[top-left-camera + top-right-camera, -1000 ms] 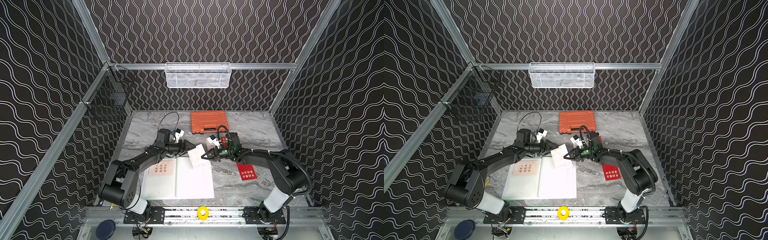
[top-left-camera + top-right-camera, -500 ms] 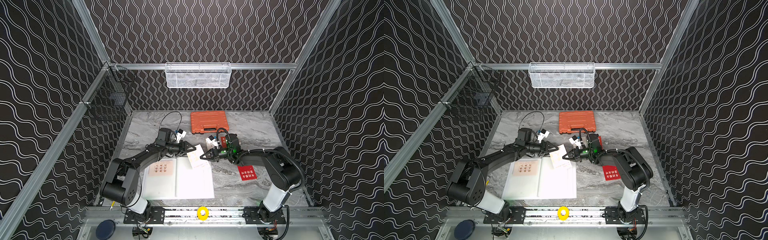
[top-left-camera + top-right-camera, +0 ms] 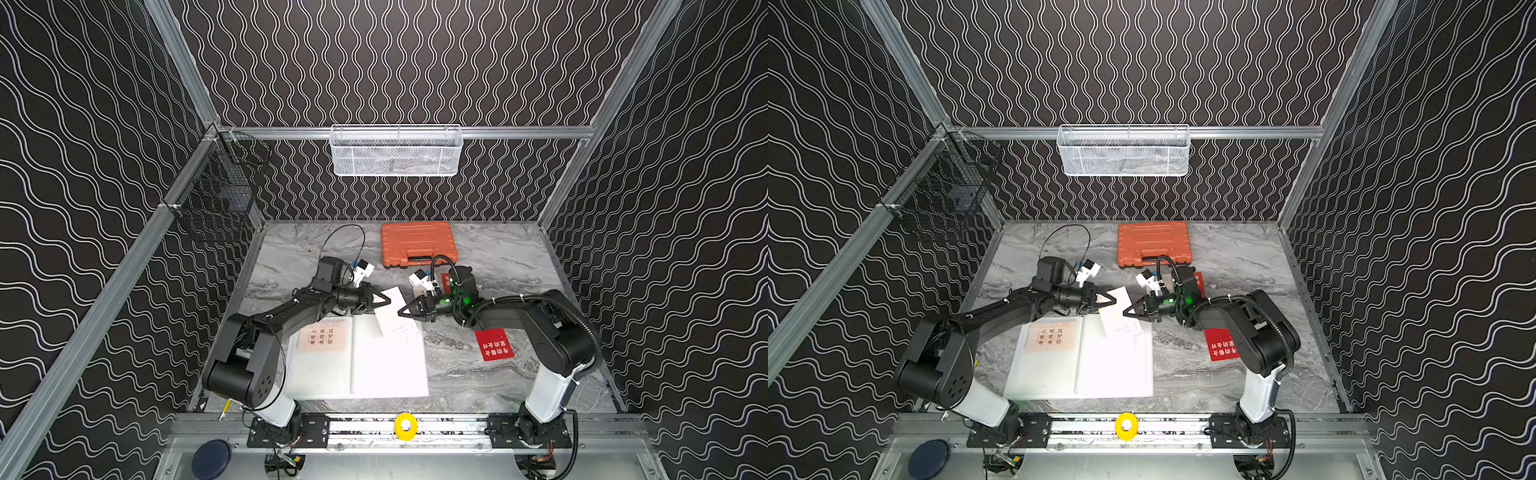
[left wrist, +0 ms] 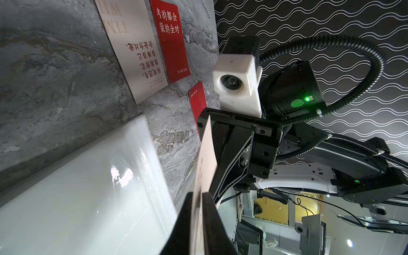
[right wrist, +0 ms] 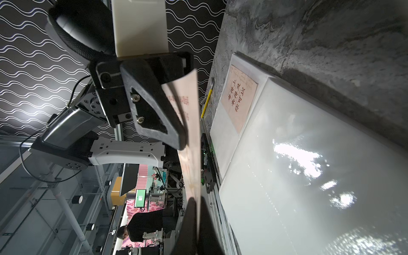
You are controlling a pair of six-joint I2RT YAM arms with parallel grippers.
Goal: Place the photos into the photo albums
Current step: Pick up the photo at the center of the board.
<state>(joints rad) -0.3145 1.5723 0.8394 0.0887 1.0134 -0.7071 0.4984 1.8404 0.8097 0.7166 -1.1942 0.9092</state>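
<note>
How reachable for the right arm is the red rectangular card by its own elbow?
Probably not yet: the right gripper is shut on the cream paper card, which the left gripper also pinches. The red rectangular card lies uncovered, so likely yes once released.

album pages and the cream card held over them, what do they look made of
The album pages: probably white paper under clear plastic sleeves, glossy; bright glare patches sit on the surface. The held card: thin cardstock or stiff paper, matte cream with red print; it curves slightly and looks very thin edge-on.
</note>
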